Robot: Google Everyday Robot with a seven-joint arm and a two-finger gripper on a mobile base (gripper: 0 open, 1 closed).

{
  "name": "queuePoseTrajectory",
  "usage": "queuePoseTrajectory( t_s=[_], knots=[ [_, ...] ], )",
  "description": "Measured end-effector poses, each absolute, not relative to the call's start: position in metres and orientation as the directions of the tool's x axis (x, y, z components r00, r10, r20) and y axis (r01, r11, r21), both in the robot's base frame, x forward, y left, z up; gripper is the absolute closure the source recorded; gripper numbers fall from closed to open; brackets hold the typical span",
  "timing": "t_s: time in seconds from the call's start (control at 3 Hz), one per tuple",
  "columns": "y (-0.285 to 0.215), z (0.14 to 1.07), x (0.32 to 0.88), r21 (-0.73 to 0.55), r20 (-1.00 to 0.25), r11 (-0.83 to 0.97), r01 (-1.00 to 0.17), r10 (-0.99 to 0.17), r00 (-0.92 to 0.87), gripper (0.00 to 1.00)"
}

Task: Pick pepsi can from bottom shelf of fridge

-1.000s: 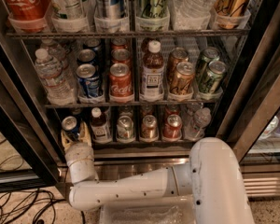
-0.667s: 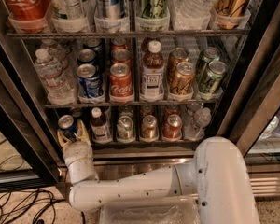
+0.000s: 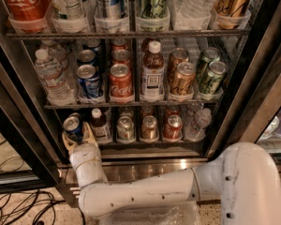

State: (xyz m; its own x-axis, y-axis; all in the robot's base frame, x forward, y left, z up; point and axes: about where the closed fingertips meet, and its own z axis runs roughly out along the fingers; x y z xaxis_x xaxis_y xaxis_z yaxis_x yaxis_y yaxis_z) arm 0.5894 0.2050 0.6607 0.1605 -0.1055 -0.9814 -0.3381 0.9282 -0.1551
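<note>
The pepsi can point(image 3: 72, 125), blue with a silver top, stands at the far left of the bottom shelf point(image 3: 145, 151) of the fridge point(image 3: 253, 93). My gripper point(image 3: 77, 135) reaches up into that corner on a white arm point(image 3: 145, 198). Its tan fingers point(image 3: 89, 131) sit on either side of the can and close on its lower body. The can's bottom is hidden behind the fingers.
A small brown bottle point(image 3: 99, 124) stands right beside the can, then silver cans point(image 3: 125, 128), a red can point(image 3: 172, 127) and a water bottle point(image 3: 199, 121). More blue cans point(image 3: 89, 78) and a Coca-Cola can point(image 3: 121, 81) sit on the middle shelf. Cables point(image 3: 18, 205) lie on the floor at left.
The gripper has shifted slightly around the can at the shelf's left end, and the can has moved a little with it. The other drinks have not moved.
</note>
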Motion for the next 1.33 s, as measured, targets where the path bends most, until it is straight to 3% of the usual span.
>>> queuePoseTrajectory(
  t_s=[1.0,1.33],
  knots=[
    [0.127,0.646,0.549,-0.028,-0.988,0.892,-0.451,-0.095,-0.125,1.0],
    [0.142,0.644,0.54,-0.011,-0.986,0.856,-0.516,-0.094,-0.135,1.0]
  ],
)
